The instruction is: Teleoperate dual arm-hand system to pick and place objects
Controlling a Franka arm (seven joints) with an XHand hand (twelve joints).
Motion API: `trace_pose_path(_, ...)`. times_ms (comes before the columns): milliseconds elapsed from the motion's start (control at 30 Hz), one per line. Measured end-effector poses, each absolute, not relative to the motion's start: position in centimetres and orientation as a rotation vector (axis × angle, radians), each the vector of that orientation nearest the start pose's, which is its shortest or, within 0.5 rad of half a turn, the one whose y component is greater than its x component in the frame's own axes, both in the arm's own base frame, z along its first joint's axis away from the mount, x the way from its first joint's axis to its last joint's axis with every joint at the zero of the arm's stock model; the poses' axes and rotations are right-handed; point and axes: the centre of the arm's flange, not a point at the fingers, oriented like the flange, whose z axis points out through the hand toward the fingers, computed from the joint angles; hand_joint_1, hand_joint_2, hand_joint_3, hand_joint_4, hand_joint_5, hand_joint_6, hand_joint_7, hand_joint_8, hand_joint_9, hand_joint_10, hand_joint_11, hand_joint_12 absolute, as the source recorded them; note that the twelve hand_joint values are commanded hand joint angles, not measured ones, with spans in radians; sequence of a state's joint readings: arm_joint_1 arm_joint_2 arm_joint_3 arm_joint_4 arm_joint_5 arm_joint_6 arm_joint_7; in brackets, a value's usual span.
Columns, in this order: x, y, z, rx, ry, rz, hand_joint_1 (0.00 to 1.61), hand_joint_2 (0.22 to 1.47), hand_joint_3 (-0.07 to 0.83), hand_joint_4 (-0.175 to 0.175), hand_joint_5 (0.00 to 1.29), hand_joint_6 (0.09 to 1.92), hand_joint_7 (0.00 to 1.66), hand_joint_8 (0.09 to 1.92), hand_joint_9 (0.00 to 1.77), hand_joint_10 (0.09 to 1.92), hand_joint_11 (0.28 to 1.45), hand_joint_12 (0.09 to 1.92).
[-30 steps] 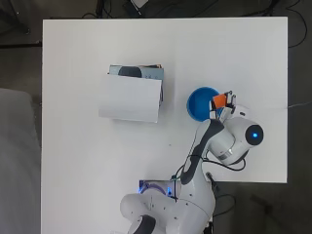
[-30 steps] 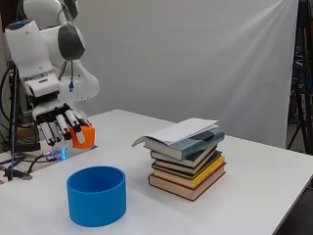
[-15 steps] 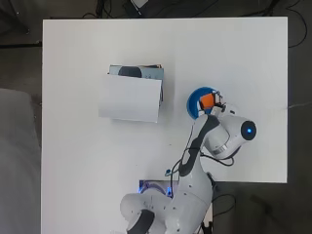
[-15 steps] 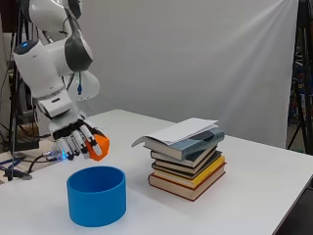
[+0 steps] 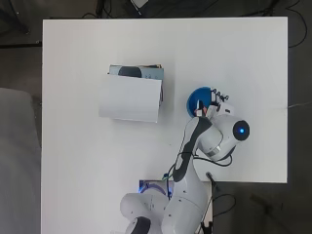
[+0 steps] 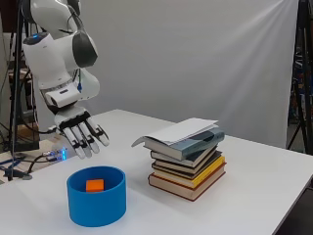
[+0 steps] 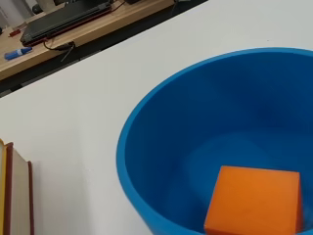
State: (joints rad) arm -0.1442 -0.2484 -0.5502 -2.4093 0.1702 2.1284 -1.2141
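A white backdrop (image 6: 205, 58) hangs behind my white surface (image 5: 234, 58), evenly lit. Dark floor (image 5: 300, 204) borders the surface on the right and far sides, with black cables (image 5: 297, 29) trailing there. On the left lies a grey area (image 5: 17, 161). Beyond the surface's edge stands a wooden bench (image 7: 98, 22) carrying dark equipment (image 7: 63, 17).

Bright, even light falls from above on the white table (image 6: 254, 196), with no glare. Shadows are soft: a faint one lies beside the stack of books (image 5: 131, 95) in the overhead view, and a dim one under the blue bowl (image 6: 96, 202). The wrist view looks slightly soft at its far edge.
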Motion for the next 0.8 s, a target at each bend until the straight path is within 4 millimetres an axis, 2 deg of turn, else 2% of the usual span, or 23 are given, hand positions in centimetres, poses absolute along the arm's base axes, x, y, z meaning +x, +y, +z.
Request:
trace_pose_path(67, 34.7, -26.9, 39.7, -2.838, -0.692, -0.285, 0.83, 1.11, 0.001, 0.092, 0.71, 0.09, 0.9, 0.09, 1.03, 0.09, 0.71, 0.09)
trace_pose_path(100, 34.5, -26.1, 40.3, -2.842, -0.712, -0.296, 0.95, 1.14, 0.002, 0.036, 0.7, 0.57, 0.93, 0.42, 1.08, 0.09, 0.74, 0.09)
trace_pose_path(133, 34.6, -25.3, 41.2, -2.85, -0.744, -0.311, 1.06, 1.19, -0.018, -0.047, 0.66, 0.94, 0.93, 0.78, 1.1, 0.37, 0.8, 0.12)
trace_pose_path(167, 34.8, -24.4, 42.2, -2.861, -0.776, -0.32, 1.02, 1.22, -0.018, 0.02, 0.68, 1.16, 0.89, 1.14, 1.11, 0.9, 0.8, 0.59)
trace_pose_path(200, 35.1, -23.3, 43.2, -2.872, -0.802, -0.322, 0.97, 1.23, -0.012, 0.087, 0.7, 1.27, 0.86, 1.43, 1.1, 1.33, 0.78, 1.04)
trace_pose_path(233, 35.5, -22.3, 44.2, -2.883, -0.82, -0.319, 0.94, 1.23, -0.007, 0.13, 0.71, 1.33, 0.83, 1.61, 1.09, 1.6, 0.76, 1.34)
trace_pose_path(267, 35.9, -21.4, 45.2, -2.894, -0.829, -0.319, 0.92, 1.24, -0.003, 0.153, 0.71, 1.36, 0.81, 1.71, 1.08, 1.74, 0.75, 1.51)
trace_pose_path(300, 36.2, -20.7, 46.2, -2.904, -0.837, -0.321, 0.91, 1.24, -0.001, 0.165, 0.72, 1.39, 0.81, 1.77, 1.08, 1.81, 0.74, 1.59)
trace_pose_path(367, 36.2, -19.3, 48.6, -2.917, -0.885, -0.328, 0.89, 1.25, 0.004, 0.174, 0.7, 1.44, 0.81, 1.83, 1.07, 1.87, 0.76, 1.66)
trace_pose_path(400, 36.0, -18.3, 50.4, -2.919, -0.92, -0.336, 0.97, 1.2, 0.154, 0.087, 0.64, 1.51, 0.8, 1.74, 1.07, 1.88, 0.77, 1.66)
trace_pose_path(433, 35.7, -17.0, 52.0, -2.925, -0.957, -0.342, 0.94, 1.19, 0.212, 0.105, 0.63, 1.55, 0.81, 1.77, 1.08, 1.89, 0.79, 1.68)
trace_pose_path(500, 35.3, -14.0, 55.2, -2.949, -1.049, -0.35, 0.87, 1.22, 0.165, 0.153, 0.63, 1.58, 0.83, 1.87, 1.11, 1.91, 0.84, 1.71)
trace_pose_path(533, 35.2, -12.3, 56.8, -2.958, -1.097, -0.356, 0.85, 1.24, 0.114, 0.165, 0.63, 1.57, 0.85, 1.9, 1.13, 1.92, 0.87, 1.73)
trace_pose_path(600, 35.0, -9.1, 60.0, -2.963, -1.168, -0.369, 0.71, 1.13, 0.027, 0.025, 0.55, 0.77, 0.82, 1.92, 1.11, 1.92, 0.85, 1.75)
trace_pose_path(633, 34.8, -7.2, 61.8, -2.957, -1.209, -0.38, 0.66, 1.09, 0.012, -0.022, 0.53, 0.44, 0.81, 1.92, 1.1, 1.92, 0.83, 1.75)
trace_pose_path(667, 34.6, -5.8, 63.3, -2.949, -1.241, -0.383, 0.63, 1.07, 0.005, -0.051, 0.5, 0.23, 0.8, 1.92, 1.1, 1.92, 0.84, 1.76)
trace_pose_path(700, 34.5, -4.7, 64.4, -2.941, -1.254, -0.378, 0.61, 1.07, 0.003, -0.064, 0.49, 0.12, 0.8, 1.92, 1.1, 1.92, 0.85, 1.76)
trace_pose_path(767, 34.5, -2.5, 66.9, -2.924, -1.253, -0.375, 0.59, 1.07, 0.002, -0.061, 0.55, 0.09, 0.81, 1.92, 1.1, 1.92, 0.85, 1.77)
trace_pose_path(800, 34.5, -1.5, 68.3, -2.922, -1.251, -0.384, 0.58, 1.08, 0.002, -0.062, 0.54, 0.09, 0.77, 1.92, 1.06, 1.91, 0.81, 1.75)
